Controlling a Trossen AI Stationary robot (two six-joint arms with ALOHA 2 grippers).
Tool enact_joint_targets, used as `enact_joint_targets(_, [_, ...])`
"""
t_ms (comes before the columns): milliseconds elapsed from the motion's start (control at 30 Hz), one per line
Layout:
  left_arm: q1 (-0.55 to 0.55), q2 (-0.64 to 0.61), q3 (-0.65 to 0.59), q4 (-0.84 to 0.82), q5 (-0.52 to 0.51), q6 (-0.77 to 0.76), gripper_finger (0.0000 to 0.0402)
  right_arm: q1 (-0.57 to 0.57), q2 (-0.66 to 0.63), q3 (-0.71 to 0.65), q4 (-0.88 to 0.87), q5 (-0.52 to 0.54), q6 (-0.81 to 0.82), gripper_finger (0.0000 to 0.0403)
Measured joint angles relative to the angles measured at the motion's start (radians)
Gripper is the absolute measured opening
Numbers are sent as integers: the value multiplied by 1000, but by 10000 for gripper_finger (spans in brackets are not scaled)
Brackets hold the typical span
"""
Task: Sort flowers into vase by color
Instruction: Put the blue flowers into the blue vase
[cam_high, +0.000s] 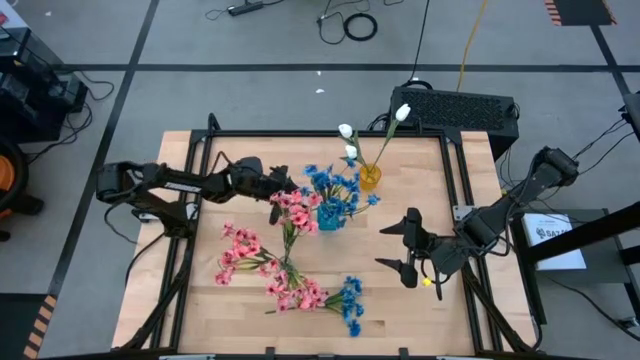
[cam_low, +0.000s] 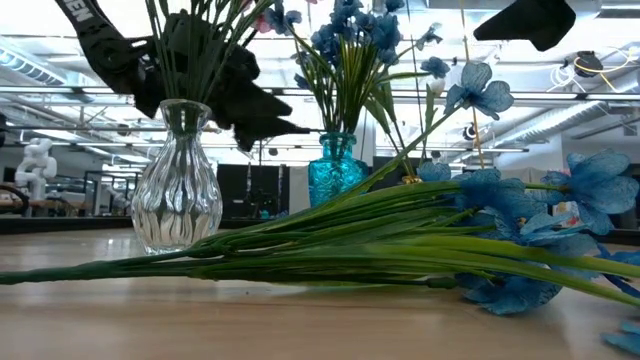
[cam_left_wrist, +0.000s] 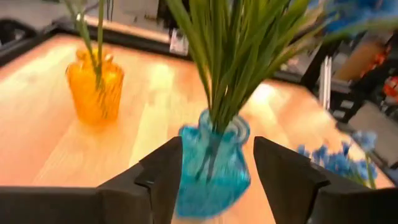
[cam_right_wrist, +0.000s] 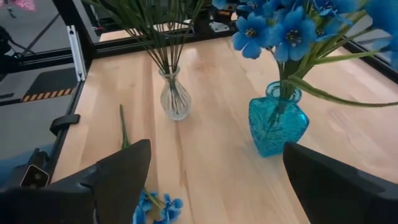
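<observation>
Fingers (cam_left_wrist: 163, 177) of the left gripper (cam_left_wrist: 214, 177) stand apart with nothing between them, hovering over the middle of the table (cam_high: 240, 150), just short of the blue vase (cam_left_wrist: 211, 165) that shows in the gap between them. Fingers (cam_right_wrist: 118, 180) of the right gripper (cam_high: 408, 245) are spread wide and empty above the table's right side, toward its near edge.

Closest to the near edge, a loose blue spray lies flat on the wood, its long green stems (cam_low: 330, 245) stretched across the low view.

Toward the table's middle stands the clear glass vase (cam_low: 180, 185), upright, with pink blossoms (cam_high: 293, 210) in it. Just beside it on the right, the blue vase holds blue blossoms (cam_high: 335, 188), also upright.

Farther back, near the far edge and right of centre, the orange vase (cam_left_wrist: 94, 90) holds white buds (cam_high: 350, 140) on thin stems; one bud (cam_high: 402, 113) reaches past the table's far edge.
</observation>
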Motion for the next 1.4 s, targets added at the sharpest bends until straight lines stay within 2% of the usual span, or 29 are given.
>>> enact_joint_targets(233, [30, -221, 0, -393, -33, 58, 212, 16, 0, 0, 0, 2, -4, 357])
enact_joint_targets(533, [1, -538, 0, -779, -223, -22, 212, 15, 0, 0, 0, 5, -69, 357])
enact_joint_targets(767, [-67, -725, 0, -1028, -381, -122, 212, 15, 0, 0, 2, 6, -59, 357])
enact_joint_targets(867, [-106, -774, 0, -1086, -420, -173, 212, 15, 0, 0, 5, 5, -32, 356])
enact_joint_targets(1067, [-202, -805, 0, -1088, -506, -215, 212, 48, 52, 0, 62, -4, 26, 356])
enact_joint_targets(1233, [-252, -804, 0, -1088, -602, -207, 212, 108, 202, 6, 262, -76, 26, 357])
enact_joint_targets(1400, [-269, -804, 0, -1092, -679, -205, 212, 140, 393, 111, 275, -88, 51, 357])
